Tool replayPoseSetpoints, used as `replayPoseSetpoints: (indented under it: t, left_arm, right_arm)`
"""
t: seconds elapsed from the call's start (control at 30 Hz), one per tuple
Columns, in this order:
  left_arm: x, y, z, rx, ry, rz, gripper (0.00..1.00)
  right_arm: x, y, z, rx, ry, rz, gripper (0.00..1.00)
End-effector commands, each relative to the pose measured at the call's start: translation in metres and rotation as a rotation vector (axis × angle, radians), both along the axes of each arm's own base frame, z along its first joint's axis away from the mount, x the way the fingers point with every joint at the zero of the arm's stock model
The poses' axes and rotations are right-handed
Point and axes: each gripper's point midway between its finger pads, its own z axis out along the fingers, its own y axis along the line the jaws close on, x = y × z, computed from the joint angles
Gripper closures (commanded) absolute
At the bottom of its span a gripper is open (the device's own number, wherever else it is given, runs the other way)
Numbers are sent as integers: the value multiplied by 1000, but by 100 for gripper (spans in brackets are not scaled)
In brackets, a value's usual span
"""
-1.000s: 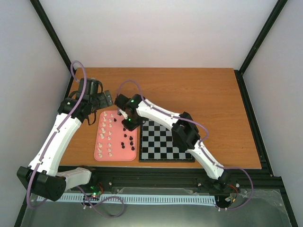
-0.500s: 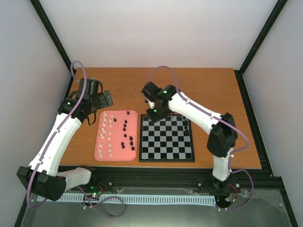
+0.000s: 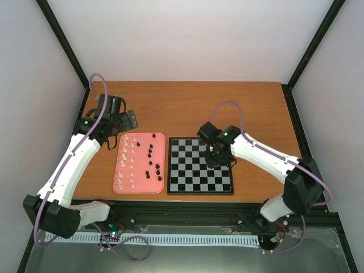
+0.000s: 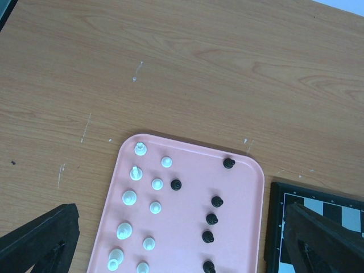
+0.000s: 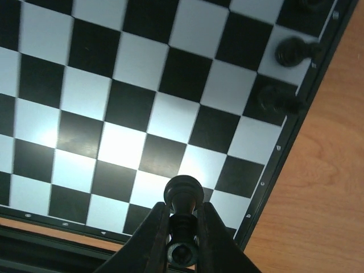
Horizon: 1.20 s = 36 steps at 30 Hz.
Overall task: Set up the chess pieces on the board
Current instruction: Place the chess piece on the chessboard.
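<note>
The right gripper (image 5: 182,219) has its two dark fingers pinched together on the stem of a glossy black chess piece (image 5: 183,193) with a rounded head and a narrow collar. It holds the piece over the flat, square, black-and-white checkered chessboard (image 5: 114,102), near a corner of the board's thin dark rim. The wrist view does not show whether the piece's base touches the board. The smooth squares throw back a bright patch of light. Three more small black figurines (image 5: 293,52) stand on squares along the rim, slightly blurred.

From above, the right gripper (image 3: 218,156) hangs over the right half of the chessboard (image 3: 190,176), which lies on the brown wood-grain table (image 3: 227,108). Just beside the board's left edge lies a pink, matte, rounded rectangular tray (image 3: 139,191).

The left gripper (image 4: 181,216) hovers over the far end of the tray (image 4: 182,239) with its black wedge-shaped fingers (image 4: 40,242) spread wide and holding nothing. On the tray, cream-white chess pieces (image 4: 129,197) with round bases stand in two loose columns on the left side. Small black chess pieces (image 4: 216,201) are scattered along the right side. The table (image 4: 199,68) shows fine grain and a few pale scuffs.
</note>
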Motion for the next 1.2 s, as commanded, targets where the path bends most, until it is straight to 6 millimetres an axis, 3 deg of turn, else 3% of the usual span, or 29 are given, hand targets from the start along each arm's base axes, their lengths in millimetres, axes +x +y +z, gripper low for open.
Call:
replayPoseSetpoints:
  t: [0.0,0.63,1.17]
  left_arm:
    - [6,-3,2,-21,-14,-3,0]
    - [5,-1,-5,-17,-2,19,0]
    - [7,0,-9,-13,4,25,0]
  right_arm:
    - [-2,-15,-12,31,-21,-106,95]
    - [12,-49,-48,94,2,-192,96]
    - [17,-54,-61,60,28,-189,96]
